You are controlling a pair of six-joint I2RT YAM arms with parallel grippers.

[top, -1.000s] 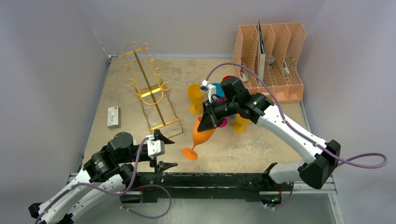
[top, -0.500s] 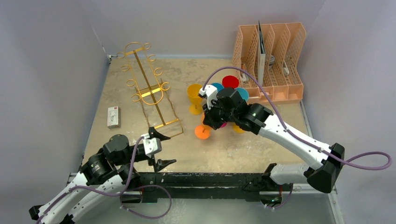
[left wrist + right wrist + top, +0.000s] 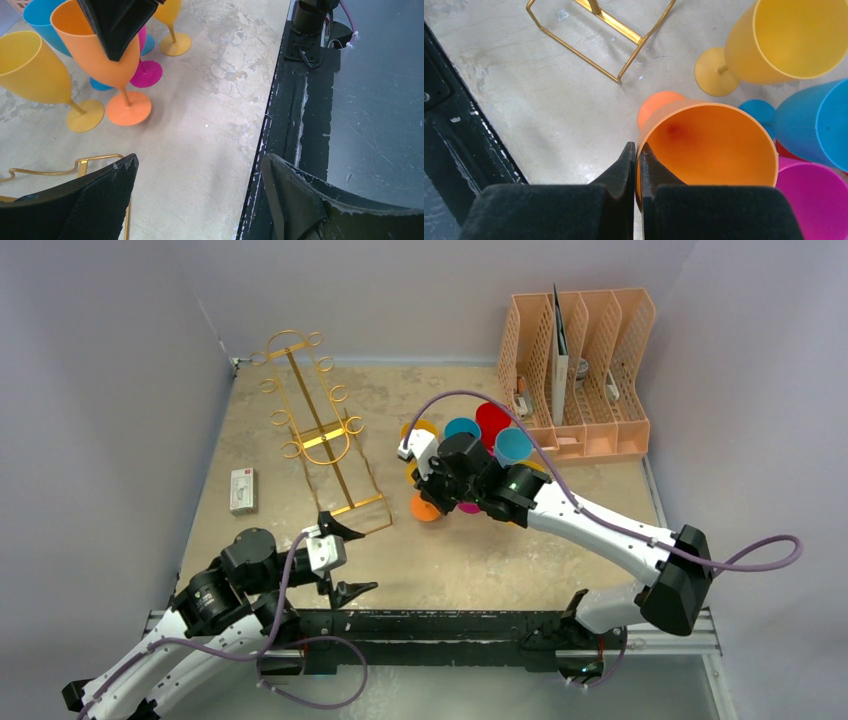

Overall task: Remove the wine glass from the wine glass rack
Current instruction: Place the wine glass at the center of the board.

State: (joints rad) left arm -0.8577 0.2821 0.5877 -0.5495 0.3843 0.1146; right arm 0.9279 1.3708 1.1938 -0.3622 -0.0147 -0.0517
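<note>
1. The orange wine glass [image 3: 709, 145], tilted a second ago, now stands upright beside the yellow glass [image 3: 784, 40]. Its foot is on or just above the worktop [image 3: 480, 560], well apart from the gold rack [image 3: 318, 420].
2. The right pincer [image 3: 636, 150] stays clamped on its rim.
3. The left pincer [image 3: 197, 165] has spread wide and holds nothing, near the rack's base.
4. The removal looks done; only the release remains.

We see pale lilac walls [image 3: 420, 290] closing the table [image 3: 540, 565] in on the left, back and right; its top is a beige, mottled board, scuffed and patchy in the wrist views; a black rail [image 3: 450, 624] runs along its near edge, scratched white in places; the light is even and soft, with faint shadows only.
</note>
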